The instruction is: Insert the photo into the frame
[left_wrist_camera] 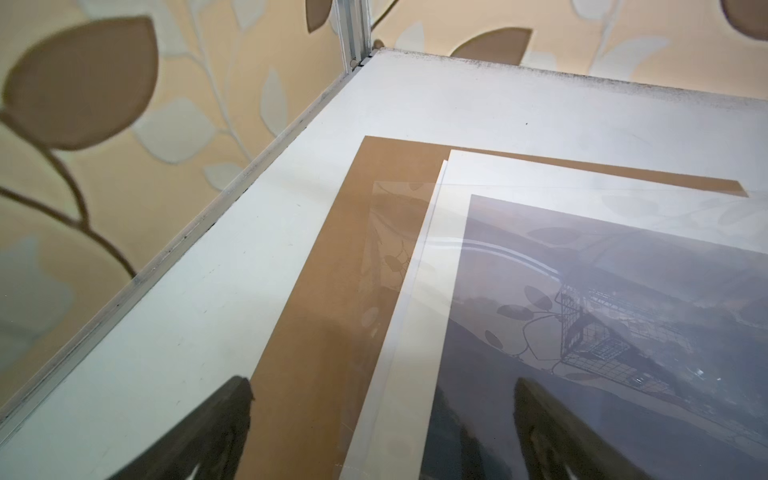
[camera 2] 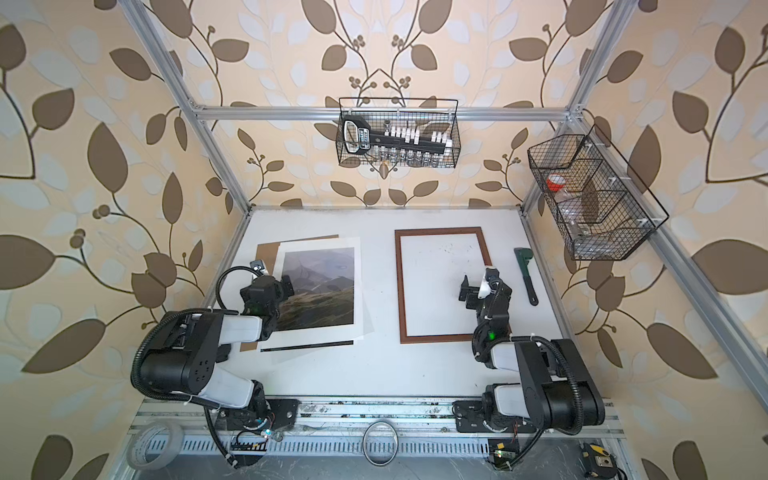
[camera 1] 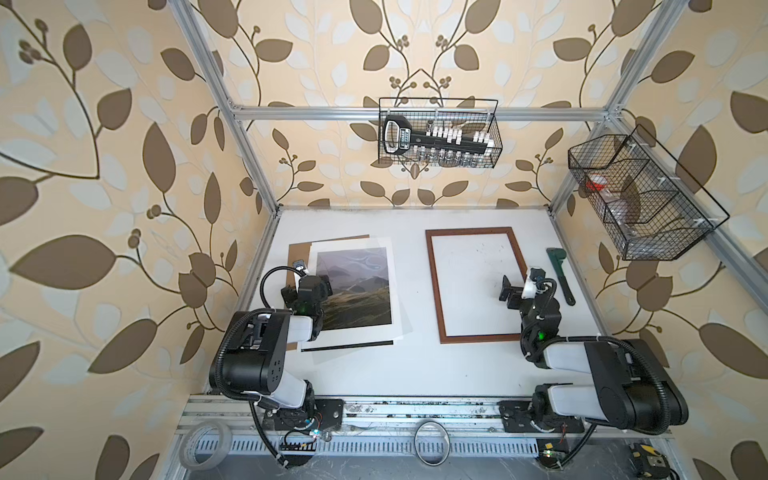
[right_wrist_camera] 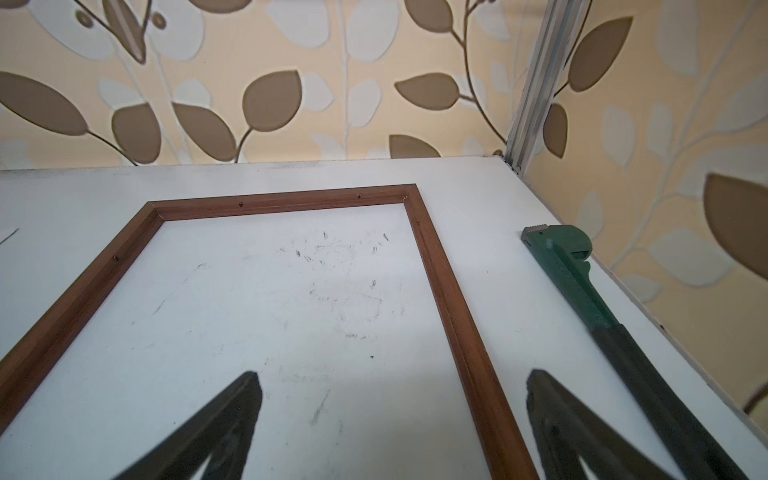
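Leftward, the left gripper (left_wrist_camera: 382,384) is held spread and empty above the photo (camera 1: 353,286), which lies flat over a brown backing board (camera 1: 297,251) and under a clear sheet (left_wrist_camera: 390,249). Light, limp paper is judged; an edge should be pinched once that sheet is cleared. Rightward, the frame (camera 1: 469,230) lies empty beneath the likewise unclenched right gripper (right_wrist_camera: 395,374), with a pipe wrench (camera 1: 560,274) beside it.

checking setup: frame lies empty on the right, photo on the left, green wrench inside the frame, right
Not quite: the wrench lies outside the frame, beside it, as the right wrist view shows. The frame is empty on the right, and the photo is on the left.
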### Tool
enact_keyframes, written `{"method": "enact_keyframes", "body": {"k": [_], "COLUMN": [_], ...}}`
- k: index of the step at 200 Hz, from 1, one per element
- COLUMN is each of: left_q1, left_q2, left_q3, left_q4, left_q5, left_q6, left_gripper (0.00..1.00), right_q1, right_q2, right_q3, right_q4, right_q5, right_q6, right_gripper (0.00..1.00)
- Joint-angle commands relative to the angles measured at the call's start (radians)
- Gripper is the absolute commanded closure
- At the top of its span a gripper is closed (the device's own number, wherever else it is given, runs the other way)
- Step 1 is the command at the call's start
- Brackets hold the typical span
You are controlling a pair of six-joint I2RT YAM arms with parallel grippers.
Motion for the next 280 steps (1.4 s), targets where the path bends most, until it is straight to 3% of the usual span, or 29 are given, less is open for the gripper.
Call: {"method": "enact_keyframes", "body": {"k": [1,172,217,236,249,261,280], "left_q1": [-0.01,-0.007,0.033,0.023,0.005,-0.031,-0.07], "left_q2": [-0.019,-0.019,-0.027,-0.037,-0.1,-0.147,-0.238], "left_q3": [0.0,0.0,-0.01,-0.014,-0.004,0.029,0.064], "left_q4": [0.03,0.03,0.033,0.041,-0.011,-0.101,-0.214], "left_q5": [-0.014,-0.012,0.065,0.051,0.036,-0.025,-0.141], "left_q6": [0.0,-0.001,-0.017,-0.004,0.012,0.03,0.016], "left_gripper": [0.01,0.01,0.01,0.01,0.01,0.01,0.01], "right_q1": [0.017,0.005,-0.043,-0.024,0.017,0.062,0.137], "right_q2": [-0.002,0.002,0.005,-0.005,-0.09,-0.178,-0.257], "right_q3": [0.006,0.015,0.021,0.022,0.044,0.094,0.156], "right_q4": [0.018,0.012,0.0,0.0,-0.103,-0.272,-0.391], "right_q5": [-0.049,-0.079,-0.132,-0.09,-0.017,0.046,0.161], "right_q6": [-0.036,-0.027,0.003,-0.003,-0.026,-0.056,-0.069], "right_gripper": [0.0,0.0,0.0,0.0,0.0,0.0,0.0]}}
